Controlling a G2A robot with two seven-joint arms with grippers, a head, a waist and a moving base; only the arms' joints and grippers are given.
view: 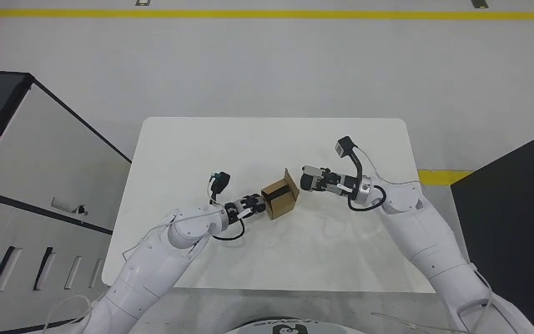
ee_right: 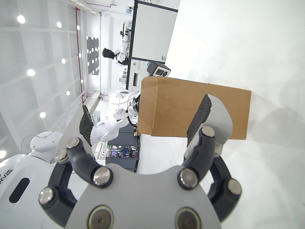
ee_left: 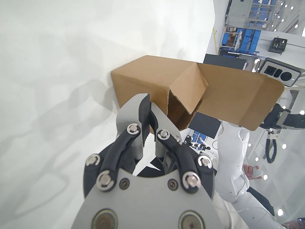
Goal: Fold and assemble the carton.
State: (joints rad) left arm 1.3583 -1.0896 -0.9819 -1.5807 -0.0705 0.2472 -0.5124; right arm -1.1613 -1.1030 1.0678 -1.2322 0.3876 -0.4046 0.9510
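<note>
— What is the left gripper (ee_left: 150, 104) doing?
— Pinching an edge of the carton (view: 280, 199), jaws nearly closed on the cardboard.
— And the carton?
— Brown, half-formed, sitting mid-table (view: 250, 142), one flap (view: 288, 178) standing open.
— The right gripper (ee_right: 144, 101)?
— Hovering just beside that flap, jaws spread wide, holding nothing.

Place: robotics lab or factory hall
Marking: yellow line (view: 267, 13) on the pale floor (view: 83, 50)
Storage: racks of blue bins (ee_left: 247, 35)
Background: another white robot (ee_right: 121, 48)
Work surface: white tabletop (view: 250, 142)
</note>
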